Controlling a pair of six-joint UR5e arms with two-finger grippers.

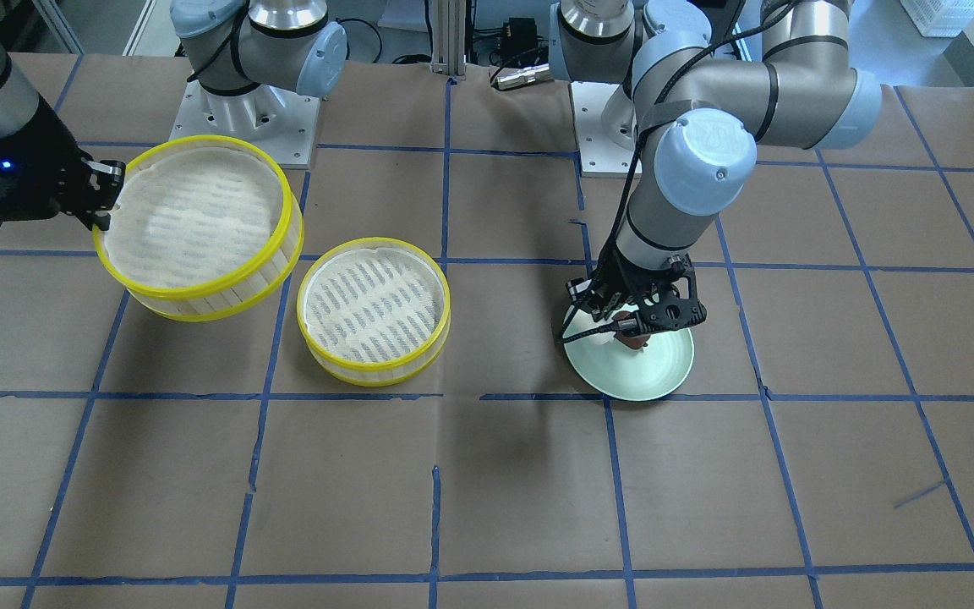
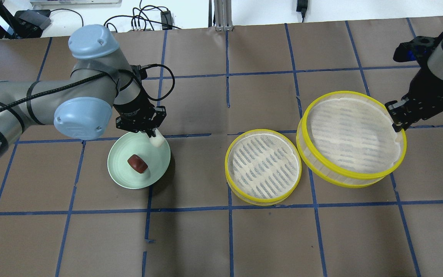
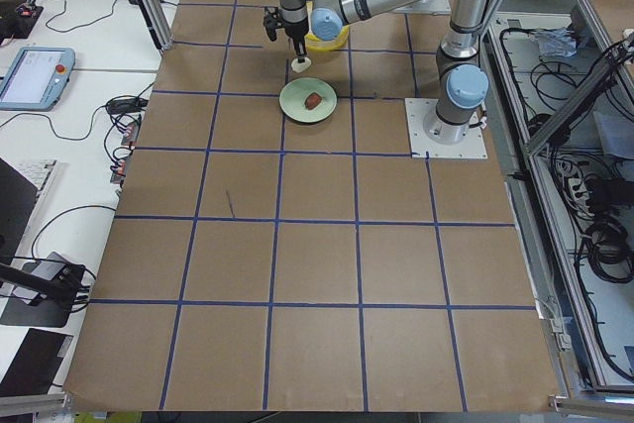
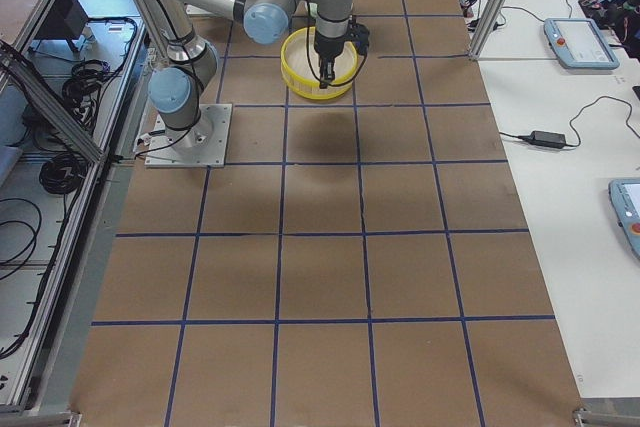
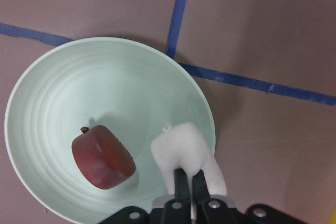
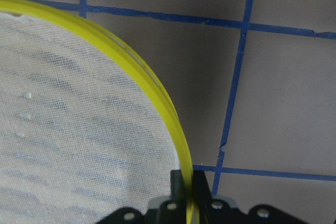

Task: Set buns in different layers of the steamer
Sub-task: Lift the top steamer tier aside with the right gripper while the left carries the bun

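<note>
My left gripper [image 2: 150,134] is shut on the white bun [image 2: 157,141] and holds it well above the pale green plate [image 2: 120,169]. In the left wrist view the fingers [image 5: 182,179] pinch the white bun [image 5: 184,148]. The dark reddish-brown bun [image 2: 137,164] lies on the plate. My right gripper [image 2: 396,122] is shut on the yellow rim of one steamer tier [image 2: 350,134], held lifted and tilted. The wrist view shows the rim [image 6: 157,90] between the fingers. The other steamer tier [image 2: 263,167] stands empty on the table beside it.
The table is brown paper with blue tape lines [image 2: 229,134]. The two arm bases [image 1: 242,127] stand at the robot's side of the table. A gap of bare paper lies between the plate and the resting tier.
</note>
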